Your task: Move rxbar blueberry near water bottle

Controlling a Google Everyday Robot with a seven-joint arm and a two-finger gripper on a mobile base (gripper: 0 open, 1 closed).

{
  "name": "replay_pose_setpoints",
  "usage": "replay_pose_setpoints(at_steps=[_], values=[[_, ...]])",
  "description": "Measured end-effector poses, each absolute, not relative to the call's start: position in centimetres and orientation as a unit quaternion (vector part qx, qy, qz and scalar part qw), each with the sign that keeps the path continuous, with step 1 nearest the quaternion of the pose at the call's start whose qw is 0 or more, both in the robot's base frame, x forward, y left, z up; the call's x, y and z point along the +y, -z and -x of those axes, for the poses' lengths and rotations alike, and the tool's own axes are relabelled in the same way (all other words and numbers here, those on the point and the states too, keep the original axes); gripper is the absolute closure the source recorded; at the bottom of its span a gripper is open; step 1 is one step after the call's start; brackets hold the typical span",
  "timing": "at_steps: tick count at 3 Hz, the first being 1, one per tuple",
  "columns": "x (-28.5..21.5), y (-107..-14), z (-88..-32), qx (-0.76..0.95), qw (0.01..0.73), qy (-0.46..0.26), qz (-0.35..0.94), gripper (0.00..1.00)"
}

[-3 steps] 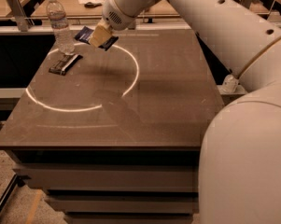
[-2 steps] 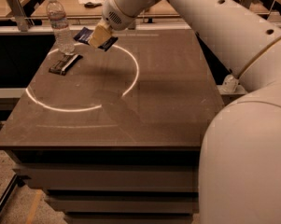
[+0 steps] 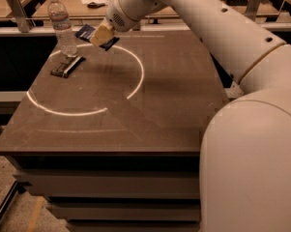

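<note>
The rxbar blueberry (image 3: 87, 33), a flat dark navy wrapper, is held in my gripper (image 3: 102, 36) above the table's far left part. The gripper is shut on the bar's middle, and its tan fingers (image 3: 100, 34) cover that part. The water bottle (image 3: 63, 26), clear with a white cap, stands upright at the far left of the table, a short way left of the bar. The bar hangs a little above the tabletop, tilted.
A narrow black bar with white edges (image 3: 66, 66) lies on the table just in front of the bottle. The dark tabletop (image 3: 150, 105) bears a bright ring of light. My white arm (image 3: 222, 47) fills the right side. Desks with clutter stand behind.
The gripper and the bar stay in nearly the same place near the bottle. Nothing else has moved.
</note>
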State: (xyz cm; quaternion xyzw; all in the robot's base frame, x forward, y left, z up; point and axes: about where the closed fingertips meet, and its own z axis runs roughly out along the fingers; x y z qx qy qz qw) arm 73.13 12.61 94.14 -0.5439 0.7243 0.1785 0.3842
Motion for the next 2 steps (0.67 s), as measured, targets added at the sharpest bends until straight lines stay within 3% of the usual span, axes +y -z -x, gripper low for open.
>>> replay_pose_setpoints(at_steps=[1, 2], values=[[13.0, -93.8, -76.5, 0.726, 0.427, -0.187, 0.505, 1.00], [14.1, -93.5, -79.5, 0.722, 0.455, -0.198, 0.482, 0.82]])
